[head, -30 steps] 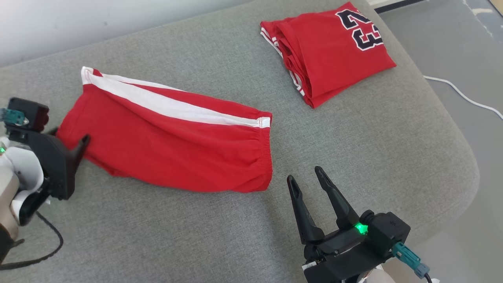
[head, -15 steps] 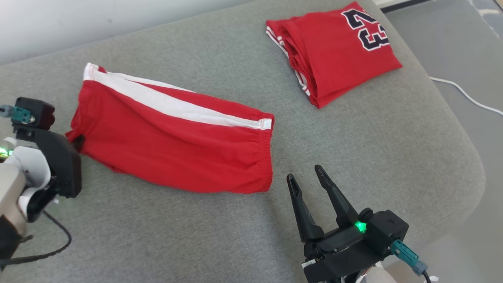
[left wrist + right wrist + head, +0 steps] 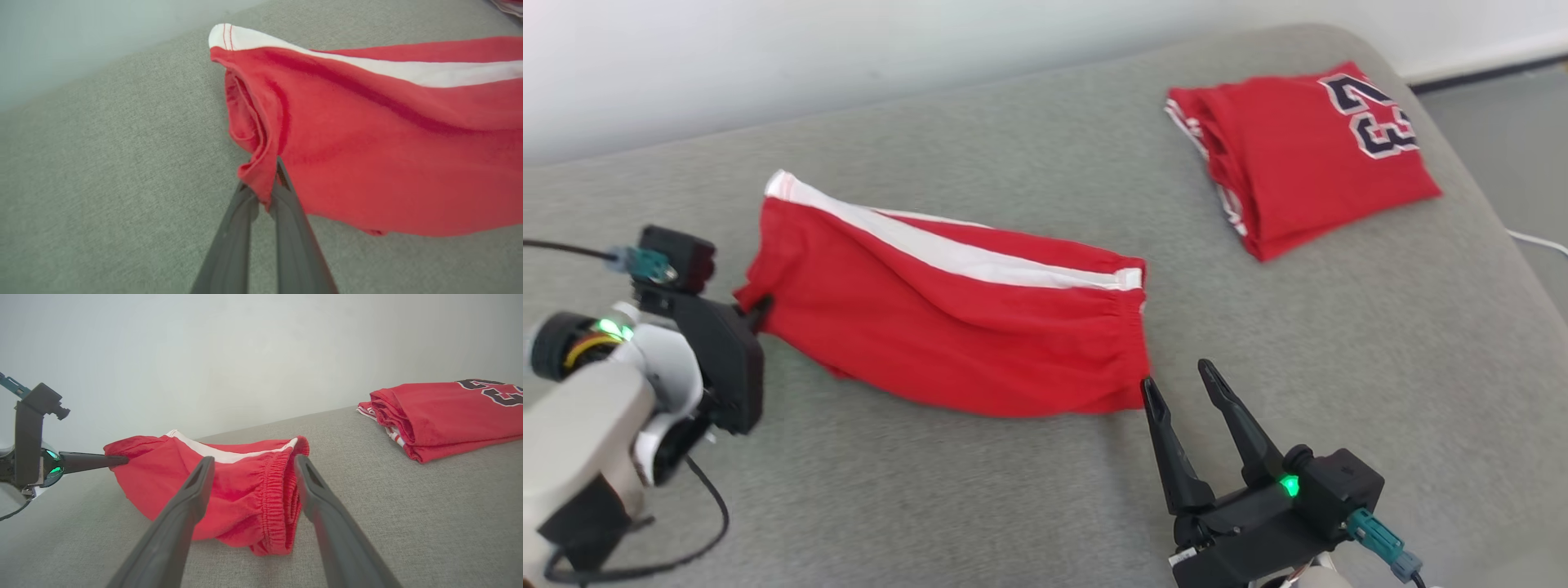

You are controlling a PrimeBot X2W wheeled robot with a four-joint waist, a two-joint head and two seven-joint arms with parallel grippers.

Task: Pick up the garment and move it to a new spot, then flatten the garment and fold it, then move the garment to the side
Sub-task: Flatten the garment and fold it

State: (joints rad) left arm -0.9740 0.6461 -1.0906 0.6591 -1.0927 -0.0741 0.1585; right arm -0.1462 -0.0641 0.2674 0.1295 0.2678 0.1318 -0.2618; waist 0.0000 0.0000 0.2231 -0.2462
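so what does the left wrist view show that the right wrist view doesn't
Left wrist, not right: the leg hem pinched in the shut left gripper, close up. Right wrist, not left: the elastic waistband before the open right gripper, and the folded jersey number. Both: the red shorts on the grey cushion, left gripper gripping one end.

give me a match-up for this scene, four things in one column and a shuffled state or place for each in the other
Things:
1. left hand
2. right hand
3. red shorts
4. folded jersey

States or places:
a. open, fingers apart, just short of the elastic waistband
b. lies at the far right in the head view, dark number facing up
c. shut on a cloth edge
d. stretched out, with a white stripe along one side

Pairs: 1-c, 2-a, 3-d, 4-b
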